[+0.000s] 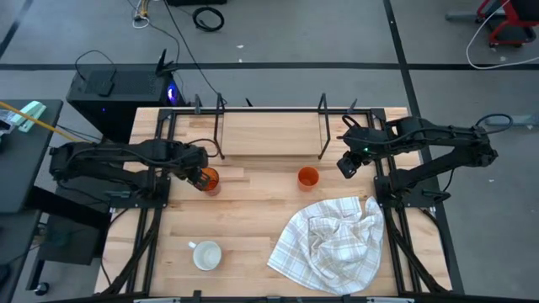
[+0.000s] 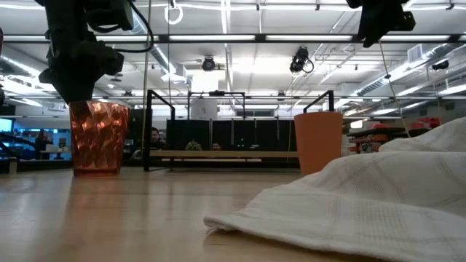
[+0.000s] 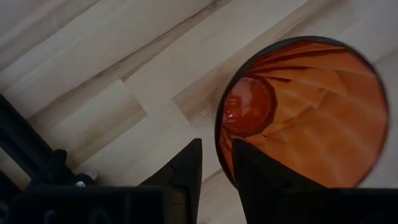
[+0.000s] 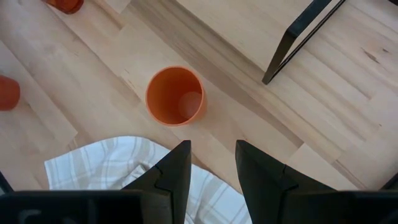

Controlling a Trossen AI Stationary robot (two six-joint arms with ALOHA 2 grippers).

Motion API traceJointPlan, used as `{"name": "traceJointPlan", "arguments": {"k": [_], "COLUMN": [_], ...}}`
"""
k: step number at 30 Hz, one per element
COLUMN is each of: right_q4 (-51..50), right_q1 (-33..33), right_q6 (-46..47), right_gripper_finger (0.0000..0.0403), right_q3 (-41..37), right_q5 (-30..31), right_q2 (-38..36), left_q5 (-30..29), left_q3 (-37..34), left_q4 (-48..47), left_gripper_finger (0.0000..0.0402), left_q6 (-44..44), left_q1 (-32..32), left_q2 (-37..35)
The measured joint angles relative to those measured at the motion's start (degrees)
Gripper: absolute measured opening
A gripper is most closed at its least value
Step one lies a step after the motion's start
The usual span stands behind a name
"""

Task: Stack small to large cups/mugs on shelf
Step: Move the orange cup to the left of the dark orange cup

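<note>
Tumbler [image 1: 208,180] straddled at rim by left gripper [image 3: 214,165], for shelf [image 1: 269,133] at twelve o'clock; right gripper [image 4: 211,163] spread above orange cup [image 4: 175,96].

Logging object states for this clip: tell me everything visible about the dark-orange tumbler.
The dark-orange tumbler is translucent, faceted like cut plastic or glass, tapering toward its base. It stands upright, mouth up and empty, on the wooden tabletop toward its left, in front of the shelf. The left gripper is at its rim, one finger inside the wall and one outside, straddling it. The base appears to rest on the table.
</note>
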Motion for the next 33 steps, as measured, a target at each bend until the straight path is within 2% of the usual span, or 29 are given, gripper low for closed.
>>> {"name": "traceJointPlan", "arguments": {"k": [7,11,16,21,28,33], "right_q4": [0.00,-0.01,0.00,0.00,0.00,0.00], "right_q1": [0.01,0.00,0.02,0.01,0.00,0.00], "right_q6": [-0.07,-0.08,-0.11,-0.42,-0.52,-0.53], "right_gripper_finger": [0.0132,0.0132,0.0132,0.0132,0.0132,0.0132], "right_q3": [0.00,0.00,0.00,0.00,0.00,0.00], "right_q5": [0.00,0.00,0.00,0.02,0.02,0.02], "right_q2": [0.00,0.00,0.00,0.00,0.00,0.00], "left_q5": [-0.02,-0.04,0.20,-0.06,-0.06,-1.05], "left_q3": [0.00,0.00,0.04,1.15,12.00,21.65], "left_q4": [2.81,3.81,4.71,4.64,5.29,4.15], "left_gripper_finger": [0.0089,0.0065,0.0015,0.0014,0.0013,0.0013], "left_q6": [1.17,1.81,2.14,1.50,3.49,9.04], "left_q1": [0.00,0.00,0.00,0.00,0.00,0.05], "left_q2": [3.58,5.42,5.27,4.71,5.17,10.47]}}
